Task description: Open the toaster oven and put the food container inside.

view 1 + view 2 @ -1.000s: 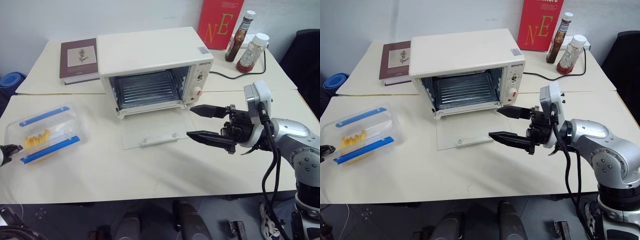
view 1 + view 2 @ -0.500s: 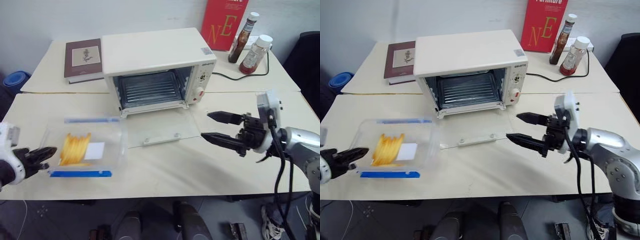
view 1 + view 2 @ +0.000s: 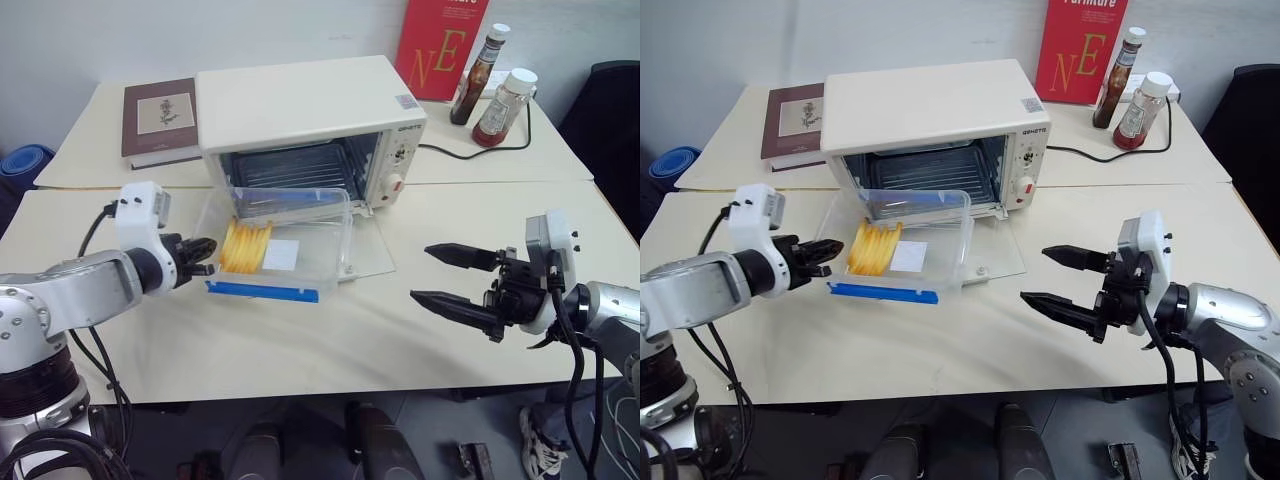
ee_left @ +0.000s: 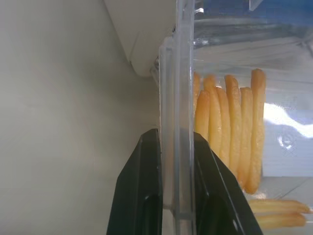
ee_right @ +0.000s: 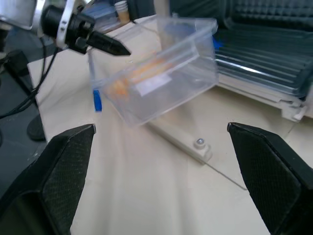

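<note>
The cream-white toaster oven (image 3: 310,105) stands open, its glass door (image 3: 368,255) lying flat on the table and the wire rack (image 5: 264,54) bare. The clear food container (image 3: 283,243), with yellow strips (image 4: 230,127) and a blue clip (image 3: 262,290), hangs tilted just above the door in front of the oven mouth. My left gripper (image 3: 203,256) is shut on the container's left end wall, and its fingers (image 4: 144,186) pinch the clear plastic. My right gripper (image 3: 450,277) stands open to the right of the door, holding nothing.
A brown book (image 3: 158,118) lies left of the oven. Behind it to the right stand a red book (image 3: 440,40), a dark sauce bottle (image 3: 480,72) and a red-filled bottle (image 3: 505,105). A black cable (image 3: 470,152) crosses the table's back right.
My left gripper has carried the food container up off the table's left side and to the right, to in front of the open oven. The right gripper drew back slightly from the door, still open.
</note>
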`<state>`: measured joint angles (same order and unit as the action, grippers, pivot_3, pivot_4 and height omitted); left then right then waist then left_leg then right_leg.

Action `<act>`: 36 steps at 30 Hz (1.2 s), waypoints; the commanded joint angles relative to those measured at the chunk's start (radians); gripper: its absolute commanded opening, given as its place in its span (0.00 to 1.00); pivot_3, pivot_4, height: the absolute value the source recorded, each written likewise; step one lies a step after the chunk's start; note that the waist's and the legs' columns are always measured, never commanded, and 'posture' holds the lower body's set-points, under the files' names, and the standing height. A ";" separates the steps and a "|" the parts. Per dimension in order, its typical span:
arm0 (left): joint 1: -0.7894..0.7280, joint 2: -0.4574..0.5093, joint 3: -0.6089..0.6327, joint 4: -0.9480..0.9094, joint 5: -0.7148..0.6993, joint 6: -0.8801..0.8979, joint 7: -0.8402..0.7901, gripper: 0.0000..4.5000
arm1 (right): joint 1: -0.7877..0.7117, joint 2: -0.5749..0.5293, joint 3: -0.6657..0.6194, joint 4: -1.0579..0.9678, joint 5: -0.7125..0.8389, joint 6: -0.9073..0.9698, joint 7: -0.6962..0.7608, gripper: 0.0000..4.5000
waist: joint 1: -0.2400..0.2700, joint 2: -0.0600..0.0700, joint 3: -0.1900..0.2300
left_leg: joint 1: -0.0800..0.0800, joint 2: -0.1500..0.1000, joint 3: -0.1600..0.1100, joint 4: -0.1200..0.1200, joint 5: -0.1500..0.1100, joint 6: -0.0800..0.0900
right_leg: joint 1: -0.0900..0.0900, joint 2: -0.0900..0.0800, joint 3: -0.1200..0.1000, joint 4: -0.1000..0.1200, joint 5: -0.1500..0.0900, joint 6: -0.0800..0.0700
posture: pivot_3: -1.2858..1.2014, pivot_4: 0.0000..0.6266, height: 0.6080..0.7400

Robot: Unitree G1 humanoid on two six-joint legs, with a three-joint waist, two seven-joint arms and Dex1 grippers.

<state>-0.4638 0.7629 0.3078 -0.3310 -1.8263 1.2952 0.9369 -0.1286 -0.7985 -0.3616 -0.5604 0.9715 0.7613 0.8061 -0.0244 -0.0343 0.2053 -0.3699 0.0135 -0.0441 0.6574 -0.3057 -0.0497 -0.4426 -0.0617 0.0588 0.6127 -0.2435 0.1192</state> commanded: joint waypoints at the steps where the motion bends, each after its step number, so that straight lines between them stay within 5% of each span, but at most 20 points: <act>1: -0.016 0.027 -0.110 -0.038 -0.145 -0.182 0.110 0.13 | 0.010 0.020 -0.027 -0.042 0.000 -0.039 -0.035 1.00 | 0.005 0.000 0.000 | 0.000 -0.001 0.000 0.000 0.000 0.000 | 0.000 0.000 0.000 0.000 0.000 0.000 | 0.52 0.24 1.00; 13: 0.014 -0.037 -0.192 -0.040 -0.146 -0.443 0.146 0.89 | 0.038 0.038 -0.025 -0.040 -0.016 -0.073 -0.083 1.00 | 0.025 0.001 0.000 | 0.001 -0.002 0.002 0.002 0.000 0.000 | 0.002 0.001 0.000 -0.001 0.000 0.000 | 0.52 0.24 1.00; 21: 0.095 0.071 -0.081 -0.073 -0.132 -0.412 -0.235 0.89 | 0.034 0.004 -0.035 -0.021 0.022 -0.058 -0.060 1.00 | 0.024 0.001 0.000 | 0.001 -0.001 0.003 0.002 0.000 0.000 | 0.002 0.001 0.000 -0.002 0.000 -0.001 | 0.52 0.24 1.00; 24: 0.128 0.087 -0.005 -0.080 -0.111 -0.404 -0.439 0.90 | 0.025 -0.008 -0.041 -0.017 0.073 -0.033 -0.054 0.88 | 0.024 0.001 0.000 | 0.002 -0.002 0.003 0.002 0.000 0.001 | 0.005 0.001 0.000 -0.004 -0.001 -0.002 | 0.52 0.24 1.00; 26: 0.166 0.111 0.062 -0.080 -0.085 -0.380 -0.601 0.90 | 0.034 -0.016 -0.044 -0.036 0.111 -0.017 -0.041 0.75 | 0.022 0.001 0.000 | 0.002 -0.001 0.002 0.002 0.000 0.001 | 0.005 0.002 0.000 -0.004 -0.001 -0.002 | 0.52 0.24 1.00; 29: 0.226 0.170 0.164 -0.085 -0.026 -0.317 -0.895 0.77 | 0.059 -0.033 -0.025 -0.072 0.151 0.006 -0.019 0.51 | 0.020 0.001 0.000 | 0.001 0.000 0.003 0.001 0.000 0.001 | 0.004 0.002 0.000 -0.005 -0.002 -0.003 | 0.52 0.24 1.00; 36: 0.384 0.417 0.156 -0.127 0.393 -0.246 -1.652 0.29 | 0.044 -0.029 0.160 -0.105 0.115 0.034 0.030 0.00 | 0.019 0.001 0.000 | 0.002 0.000 0.004 0.000 0.000 0.002 | 0.005 0.003 -0.001 -0.008 -0.012 -0.022 | 0.52 0.24 1.00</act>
<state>-0.0924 1.1497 0.4730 -0.4269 -1.5429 1.0718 -0.5590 -0.0704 -0.8237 -0.2362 -0.6315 1.0954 0.7940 0.8178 -0.0050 -0.0334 0.2052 -0.3677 0.0137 -0.0399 0.6575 -0.3059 -0.0479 -0.4381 -0.0591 0.0579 0.6041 -0.2559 0.0971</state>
